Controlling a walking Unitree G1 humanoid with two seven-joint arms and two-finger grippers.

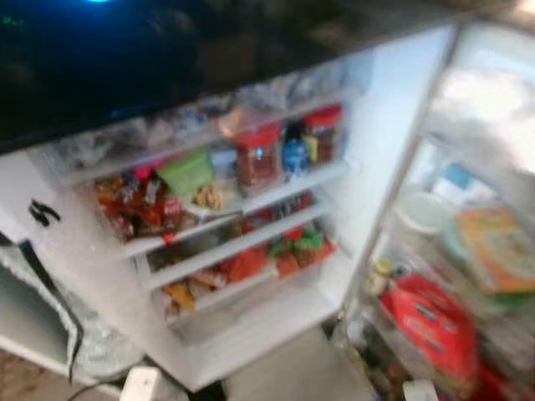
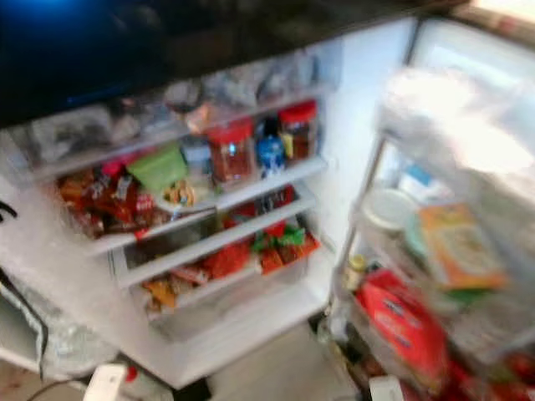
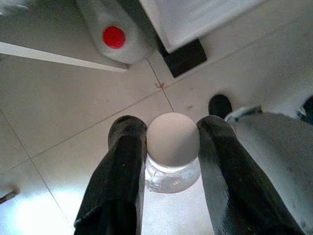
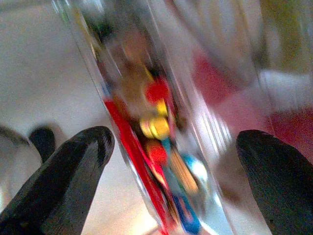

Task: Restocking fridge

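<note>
1. White fridge [image 1: 380,150] stands open, its shelves crowded with red-lidded jars [image 1: 257,157] and packets.
2. Fridge door [image 2: 468,251] on the right holds a red pouch [image 2: 401,322].
3. Left gripper [image 3: 168,142] clamps a white-capped clear bottle [image 3: 172,139] above the tiled floor [image 3: 73,107].
4. Right gripper [image 4: 173,147] hangs with fingers spread wide, beside blurred door shelves.

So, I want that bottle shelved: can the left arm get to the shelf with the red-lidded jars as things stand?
Probably yes: the fridge door is open and the shelf faces out unblocked, though the left gripper, shut on the bottle, hangs low near the floor.
</note>
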